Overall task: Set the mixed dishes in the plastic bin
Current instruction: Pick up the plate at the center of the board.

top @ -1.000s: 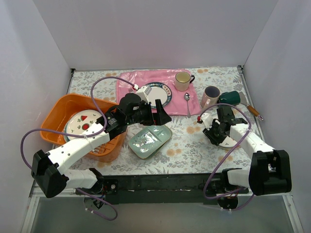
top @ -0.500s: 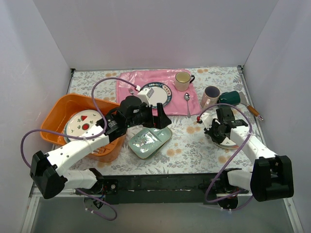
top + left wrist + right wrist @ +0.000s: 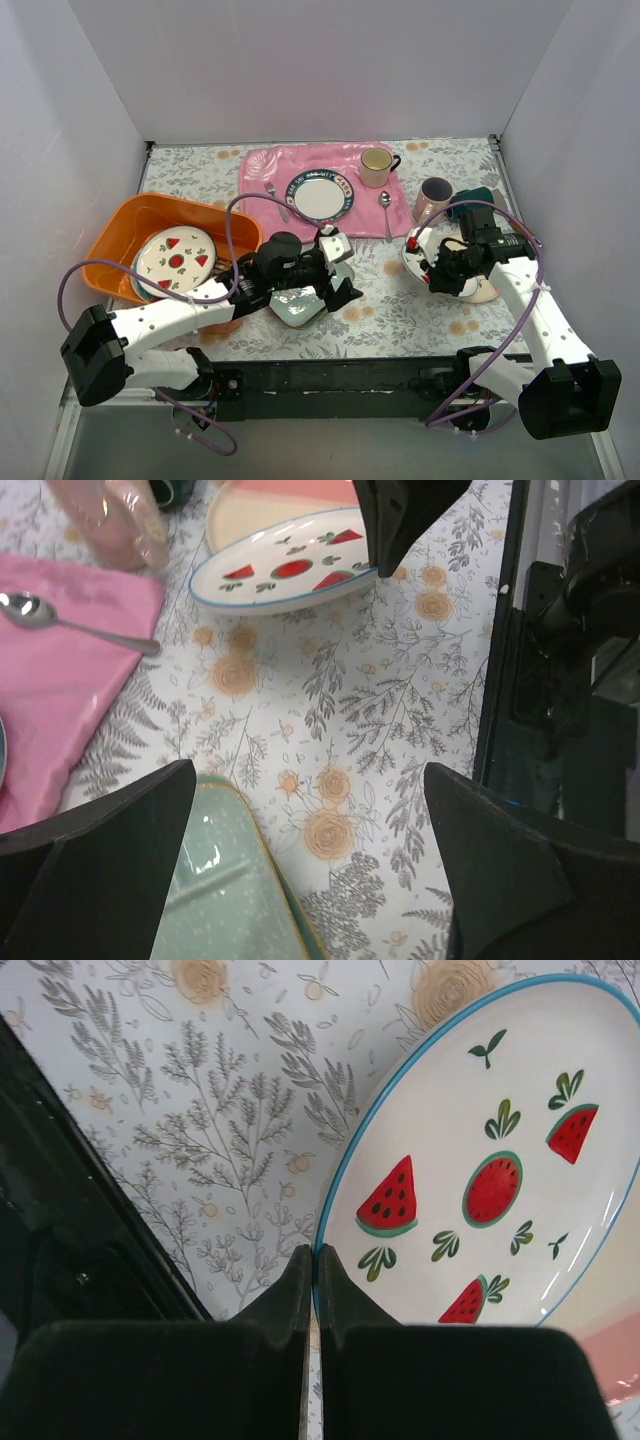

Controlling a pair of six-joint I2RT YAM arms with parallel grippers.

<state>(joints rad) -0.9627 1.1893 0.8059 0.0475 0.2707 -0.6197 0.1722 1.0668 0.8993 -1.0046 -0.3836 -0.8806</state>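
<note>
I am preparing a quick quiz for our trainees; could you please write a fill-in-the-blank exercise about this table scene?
The right gripper is ___ on the rim of a fruit-patterned plate. The left gripper hangs open above the pale ___ tray. The spoon lies on the ___ mat.
Missing words: shut, green, pink.

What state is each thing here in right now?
Left gripper: open, over the green tray.
Right gripper: shut on the rim of the watermelon plate.
Watermelon plate: tilted.
Orange bin: holding a white plate with red fruit.
Pink mug: upright.
Cream mug: upright on the pink mat.
</note>
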